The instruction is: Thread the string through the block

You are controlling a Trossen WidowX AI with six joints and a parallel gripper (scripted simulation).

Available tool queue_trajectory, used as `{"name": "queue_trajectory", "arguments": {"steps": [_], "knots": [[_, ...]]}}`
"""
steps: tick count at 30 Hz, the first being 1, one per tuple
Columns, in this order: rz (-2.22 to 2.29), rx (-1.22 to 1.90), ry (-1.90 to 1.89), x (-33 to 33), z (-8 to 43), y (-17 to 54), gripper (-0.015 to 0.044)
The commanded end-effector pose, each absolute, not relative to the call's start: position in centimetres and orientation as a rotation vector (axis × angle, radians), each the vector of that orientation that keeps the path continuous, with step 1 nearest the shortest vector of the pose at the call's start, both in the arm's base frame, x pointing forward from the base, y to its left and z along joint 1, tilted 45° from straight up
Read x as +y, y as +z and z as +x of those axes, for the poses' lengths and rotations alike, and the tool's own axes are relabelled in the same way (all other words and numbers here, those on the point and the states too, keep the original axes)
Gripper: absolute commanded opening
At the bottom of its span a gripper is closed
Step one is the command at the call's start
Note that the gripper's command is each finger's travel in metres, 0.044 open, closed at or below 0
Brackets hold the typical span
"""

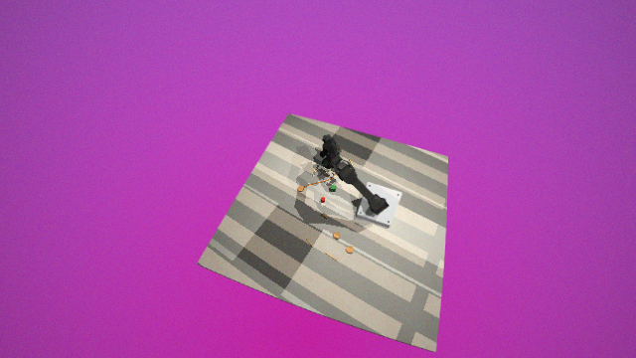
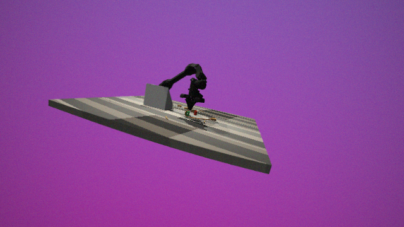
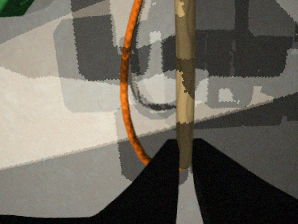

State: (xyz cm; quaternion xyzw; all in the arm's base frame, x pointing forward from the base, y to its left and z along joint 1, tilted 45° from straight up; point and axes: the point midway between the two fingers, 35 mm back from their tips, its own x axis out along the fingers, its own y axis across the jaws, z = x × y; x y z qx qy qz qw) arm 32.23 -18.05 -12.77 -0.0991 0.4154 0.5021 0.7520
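Note:
My gripper points down, low over the table, shut on the thin wooden stick. The stick runs straight away from the fingertips in the wrist view. The orange string curves out from behind the left finger. It leads to the round wooden button on the table. I cannot make out the block or its hole for certain; a small brown piece lies beyond the red object. The arm hides the held stick in the top view.
A green object lies near the string, with a red one close by. Two loose discs and loose sticks lie farther off. Another stick lies in the exterior view.

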Motion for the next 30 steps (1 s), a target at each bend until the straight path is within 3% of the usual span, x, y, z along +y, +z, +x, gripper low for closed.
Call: {"name": "queue_trajectory", "arguments": {"steps": [1, 17, 30], "knots": [[-0.348, 0.816, 1.178, -17.8, 32.7, -12.8, 0.0000], [-0.804, 0.471, 1.396, -17.6, 34.0, -12.5, 0.0000], [-0.809, 0.467, 1.398, -18.1, 34.2, -12.9, 0.0000]]}}
